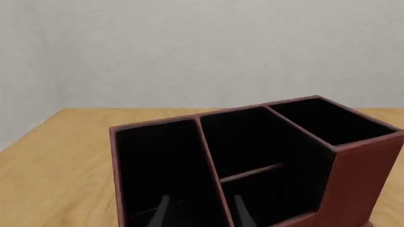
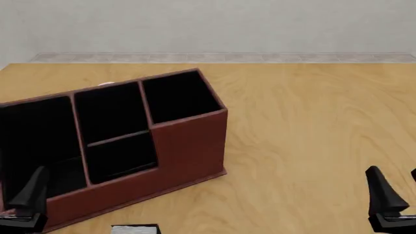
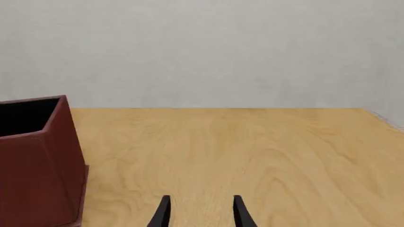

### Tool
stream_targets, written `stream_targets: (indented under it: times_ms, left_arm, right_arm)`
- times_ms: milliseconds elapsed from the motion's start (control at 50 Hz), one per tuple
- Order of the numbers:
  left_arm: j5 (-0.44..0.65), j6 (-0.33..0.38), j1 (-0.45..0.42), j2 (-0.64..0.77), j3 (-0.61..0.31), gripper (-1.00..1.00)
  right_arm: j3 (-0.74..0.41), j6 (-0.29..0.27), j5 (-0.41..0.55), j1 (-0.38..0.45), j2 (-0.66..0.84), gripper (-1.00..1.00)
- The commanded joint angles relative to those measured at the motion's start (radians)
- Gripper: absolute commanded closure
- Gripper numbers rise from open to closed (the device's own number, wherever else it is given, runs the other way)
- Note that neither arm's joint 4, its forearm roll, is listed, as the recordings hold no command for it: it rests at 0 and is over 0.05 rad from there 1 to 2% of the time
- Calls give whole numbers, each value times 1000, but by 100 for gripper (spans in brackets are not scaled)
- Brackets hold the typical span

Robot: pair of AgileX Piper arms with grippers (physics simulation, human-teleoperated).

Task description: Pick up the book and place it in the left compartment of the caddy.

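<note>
The reddish-brown caddy (image 2: 188, 146) stands at the left of the table, turned at a slight angle. Its left compartment (image 2: 32, 141) is the wide black-lined end with the low front wall. The book (image 2: 135, 228) lies flat just in front of the caddy, a black cover with a white edge, mostly cut off by the front view's bottom border. My left gripper (image 1: 202, 215) is open and empty, facing the left compartment (image 1: 161, 165) from close by. My right gripper (image 3: 200, 213) is open and empty over bare wood, far right of the caddy (image 3: 38, 161).
One left fingertip (image 2: 29, 192) shows by the caddy's front left corner. My right gripper (image 2: 398, 195) sits at the front right. A small pale thing (image 2: 107, 84) peeks over the caddy's back wall. A grey wall (image 2: 208, 24) backs the wooden table (image 2: 312, 122).
</note>
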Motion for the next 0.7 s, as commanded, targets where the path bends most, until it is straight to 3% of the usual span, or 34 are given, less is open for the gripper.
stream_targets:
  times_ms: [20,540,580,700]
  left_arm:
    - [2,0,0,1,-3,-100]
    - [6,8,0,-3,-9,-100]
    - [28,25,-29,2,-14,-100]
    - [154,75,-83,19,-140,-100]
  right_arm:
    - [-3,0,-1,0,4,-100]
    - [-3,0,1,0,3,-100]
    - [-3,0,1,0,3,-100]
    - [-3,0,1,0,3,-100]
